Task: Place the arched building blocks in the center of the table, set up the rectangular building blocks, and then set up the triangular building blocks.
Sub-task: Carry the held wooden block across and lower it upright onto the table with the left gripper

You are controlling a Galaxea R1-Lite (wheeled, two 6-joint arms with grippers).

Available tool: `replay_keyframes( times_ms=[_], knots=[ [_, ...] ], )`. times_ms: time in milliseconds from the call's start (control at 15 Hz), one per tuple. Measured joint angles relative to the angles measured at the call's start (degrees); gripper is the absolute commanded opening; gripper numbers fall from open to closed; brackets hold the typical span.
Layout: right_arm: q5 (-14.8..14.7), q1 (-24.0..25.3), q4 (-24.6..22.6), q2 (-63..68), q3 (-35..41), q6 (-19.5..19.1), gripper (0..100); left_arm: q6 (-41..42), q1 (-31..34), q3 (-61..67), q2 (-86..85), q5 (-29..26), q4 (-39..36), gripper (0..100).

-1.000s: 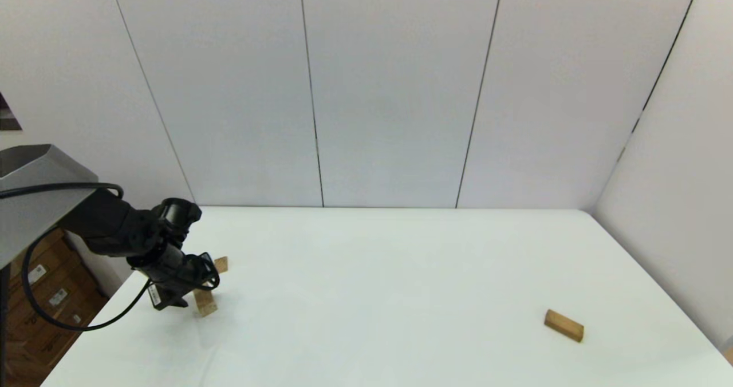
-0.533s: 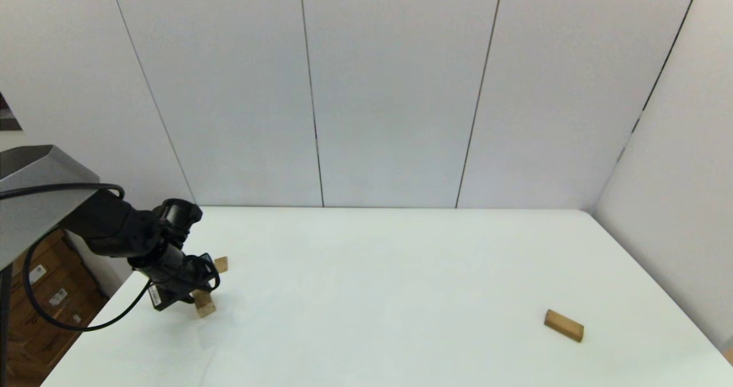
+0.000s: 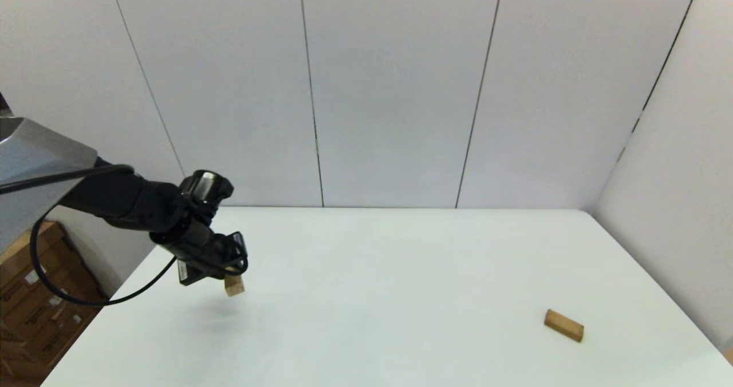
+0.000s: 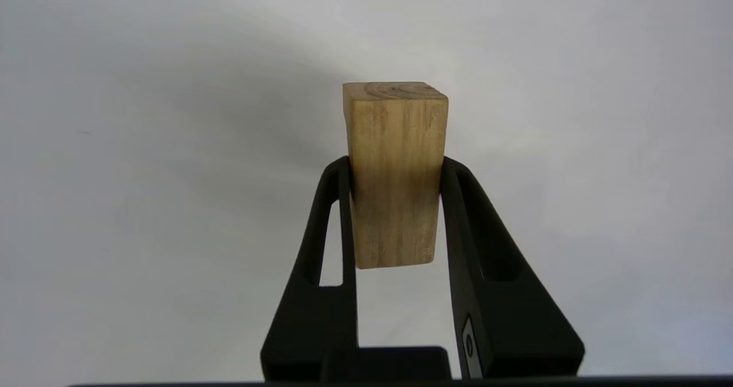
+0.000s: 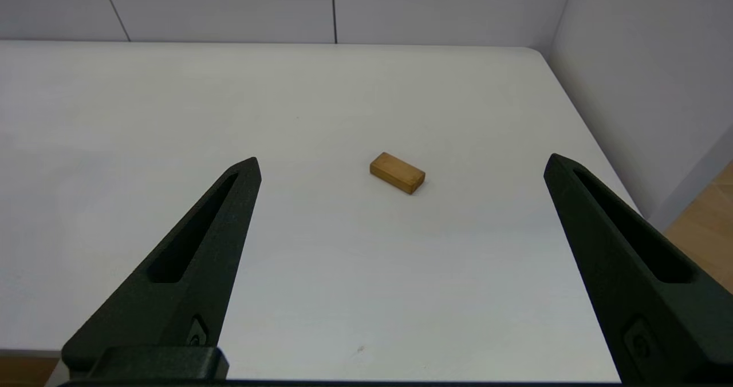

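My left gripper [image 3: 229,275] is shut on the arched building block [image 3: 233,285], a chunky tan wooden block, and holds it in the air over the left part of the white table [image 3: 378,272]. In the left wrist view both black fingers [image 4: 338,204] press its sides and the arched building block [image 4: 395,123] sticks out past them; its hollow side is hidden. The rectangular building block [image 3: 564,325], a flat tan bar, lies far right near the front. My right gripper [image 5: 402,159] hovers open, well short of that bar [image 5: 397,172]. The triangular building block is out of view.
The table's rounded far-right corner [image 5: 535,52] meets grey wall panels. Past the table's left edge stand cardboard boxes [image 3: 34,307] on the floor. A black cable [image 3: 74,301] loops under my left arm.
My left gripper has risen off the table with the arched block in it and moved right and farther back. The bar on the right has not moved.
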Motion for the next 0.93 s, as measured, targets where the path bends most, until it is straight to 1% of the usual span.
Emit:
replay_keyframes(
  times_ms=[200,333,400,533,667,800,933],
  knots=[
    [0.0,0.0,0.0,0.0,0.0,0.0,100,5.2,-9.9,-7.7,-2.2,-0.1,8.5,0],
    [0.0,0.0,0.0,0.0,0.0,0.0,100,11.8,-15.1,-12.5,-2.0,-0.9,12.3,0],
    [0.0,0.0,0.0,0.0,0.0,0.0,100,16.1,-16.8,-14.6,-1.6,-2.5,13.8,0],
    [0.0,0.0,0.0,0.0,0.0,0.0,100,24.4,-18.8,-16.9,-0.9,-7.4,16.6,0],
    [0.0,0.0,0.0,0.0,0.0,0.0,100,34.4,-19.4,-18.2,0.1,-11.9,18.8,0],
    [0.0,0.0,0.0,0.0,0.0,0.0,100,43.6,-20.4,-19.0,1.8,-13.9,19.3,0],
    [0.0,0.0,0.0,0.0,0.0,0.0,100,52.1,-22.2,-20.1,4.2,-14.2,19.5,0]
  ],
)
